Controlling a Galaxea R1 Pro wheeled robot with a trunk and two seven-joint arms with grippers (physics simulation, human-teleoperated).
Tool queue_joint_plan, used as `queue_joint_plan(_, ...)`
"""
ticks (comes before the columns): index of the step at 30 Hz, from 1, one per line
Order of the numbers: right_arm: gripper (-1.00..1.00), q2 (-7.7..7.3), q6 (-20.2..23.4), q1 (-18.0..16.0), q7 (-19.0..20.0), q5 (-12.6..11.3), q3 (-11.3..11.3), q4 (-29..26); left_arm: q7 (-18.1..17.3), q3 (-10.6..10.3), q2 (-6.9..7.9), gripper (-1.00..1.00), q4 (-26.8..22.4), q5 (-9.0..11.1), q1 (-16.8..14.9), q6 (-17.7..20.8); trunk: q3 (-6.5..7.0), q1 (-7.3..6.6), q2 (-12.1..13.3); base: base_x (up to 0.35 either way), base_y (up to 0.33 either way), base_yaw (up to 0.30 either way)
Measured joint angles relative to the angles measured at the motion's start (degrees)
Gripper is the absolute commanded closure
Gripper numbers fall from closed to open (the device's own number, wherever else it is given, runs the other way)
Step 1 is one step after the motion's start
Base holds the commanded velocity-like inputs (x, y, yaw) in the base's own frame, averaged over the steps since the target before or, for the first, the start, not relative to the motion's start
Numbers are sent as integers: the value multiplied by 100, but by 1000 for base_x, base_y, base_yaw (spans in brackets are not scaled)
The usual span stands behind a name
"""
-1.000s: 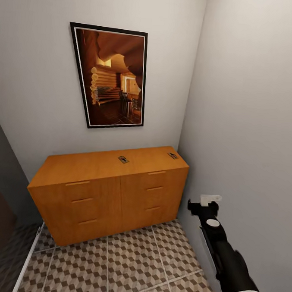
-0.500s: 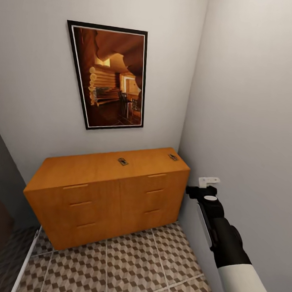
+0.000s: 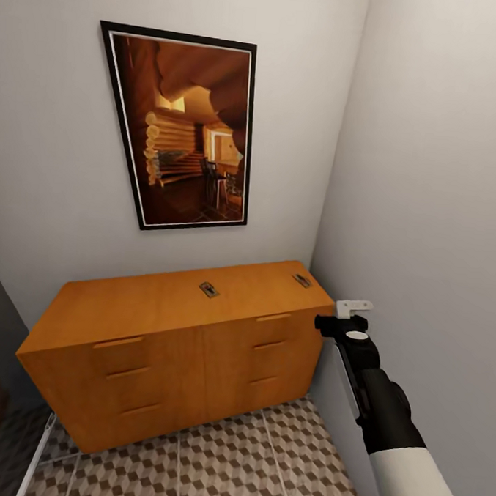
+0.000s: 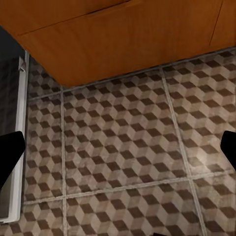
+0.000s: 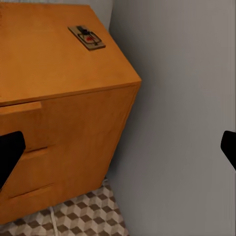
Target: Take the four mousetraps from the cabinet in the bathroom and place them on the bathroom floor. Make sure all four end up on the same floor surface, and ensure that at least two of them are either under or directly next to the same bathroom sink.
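Cabinet (image 3: 176,346): orange wood with drawers, in the far corner against both walls
Traps: two on the cabinet top, one (image 3: 209,290) near the middle, one (image 3: 302,281) at the far right end, well apart
Floor (image 3: 227,467): cube-pattern tiles in front of the cabinet
Picture (image 3: 186,127): hangs on the wall above the cabinet
Right gripper (image 5: 118,147): up beside the cabinet's right end, by the wall, fingers spread wide, holding nothing
Left gripper (image 4: 118,147): over the tiles near the cabinet's foot, fingers spread wide, holding nothing

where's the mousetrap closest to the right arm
In the head view it lies flat on the orange cabinet top at its far right corner, mousetrap, just beyond the right gripper.
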Motion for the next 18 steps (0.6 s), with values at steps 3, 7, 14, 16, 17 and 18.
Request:
queue_joint_plan(3,-100,5,0,0,0,1,0,-1,0,0,0,-100,0,0,0,0,0,0,0,326,104,0)
queue_joint_plan(7,-100,3,6,0,0,2,1,-1,0,0,0,-100,0,0,1,0,0,0,0,307,135,0)
queue_joint_plan(14,-100,0,9,0,0,2,3,-1,0,0,0,-100,0,0,3,0,0,1,0,273,151,0)
queue_joint_plan(16,-100,0,9,0,3,2,6,-2,0,0,0,-100,0,0,3,0,0,1,1,182,67,0)
queue_joint_plan(17,-100,0,9,0,4,2,7,-2,0,0,0,-100,0,0,3,0,0,2,0,140,48,0)
queue_joint_plan(18,-100,0,8,0,7,2,7,-3,0,0,0,-100,0,0,3,0,0,2,1,112,38,0)
